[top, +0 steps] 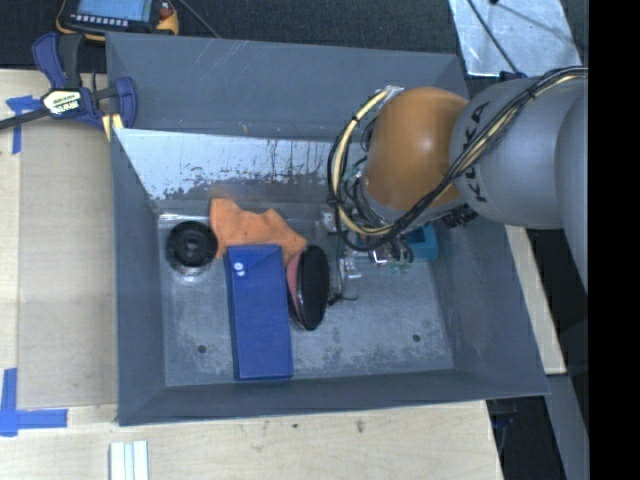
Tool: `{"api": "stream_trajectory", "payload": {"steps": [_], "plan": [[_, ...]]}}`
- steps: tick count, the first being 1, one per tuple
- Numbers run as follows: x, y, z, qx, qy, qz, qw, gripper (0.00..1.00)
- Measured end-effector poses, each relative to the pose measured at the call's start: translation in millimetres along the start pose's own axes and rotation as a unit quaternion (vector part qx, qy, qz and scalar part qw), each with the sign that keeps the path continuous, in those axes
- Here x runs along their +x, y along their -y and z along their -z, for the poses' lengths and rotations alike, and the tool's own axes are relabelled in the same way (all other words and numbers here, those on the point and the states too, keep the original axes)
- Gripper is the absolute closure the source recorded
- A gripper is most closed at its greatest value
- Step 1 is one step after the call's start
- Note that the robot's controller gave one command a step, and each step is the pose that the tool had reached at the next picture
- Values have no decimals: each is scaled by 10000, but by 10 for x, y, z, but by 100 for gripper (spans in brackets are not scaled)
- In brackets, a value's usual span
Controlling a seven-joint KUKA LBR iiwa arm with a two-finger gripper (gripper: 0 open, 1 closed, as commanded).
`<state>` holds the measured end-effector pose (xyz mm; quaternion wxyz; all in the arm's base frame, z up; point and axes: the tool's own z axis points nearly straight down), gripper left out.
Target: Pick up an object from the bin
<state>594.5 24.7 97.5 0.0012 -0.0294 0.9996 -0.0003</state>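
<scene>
Top view of the grey metal bin (300, 88). The arm (525, 158) is reaching in from the right, its orange wrist cover (410, 148) and looped cables hanging over the far right part of the floor. The gripper (350, 276) is standing low near the middle of the bin, just right of a black oval object (311, 288) with a reddish rim along its left edge; contact between the two cannot be judged, and nothing is showing as clamped. Whether the tool is apart or together cannot be told, since the wrist is masking it from above. A dark blue rectangular box (258, 313) is lying lengthwise just left of the oval object, running toward the near wall. A crumpled orange cloth (255, 226) is lying beyond the box, against the far slope. A round black cap (190, 243) is sitting at the far left corner of the floor, well apart from the gripper. A small blue item (427, 244) is showing partly under the wrist, right of the gripper
</scene>
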Motion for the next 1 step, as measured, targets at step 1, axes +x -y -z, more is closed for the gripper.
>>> {"api": "stream_trajectory", "payload": {"steps": [1], "plan": [[73,-2,-90,2,19,266,9996,0]]}}
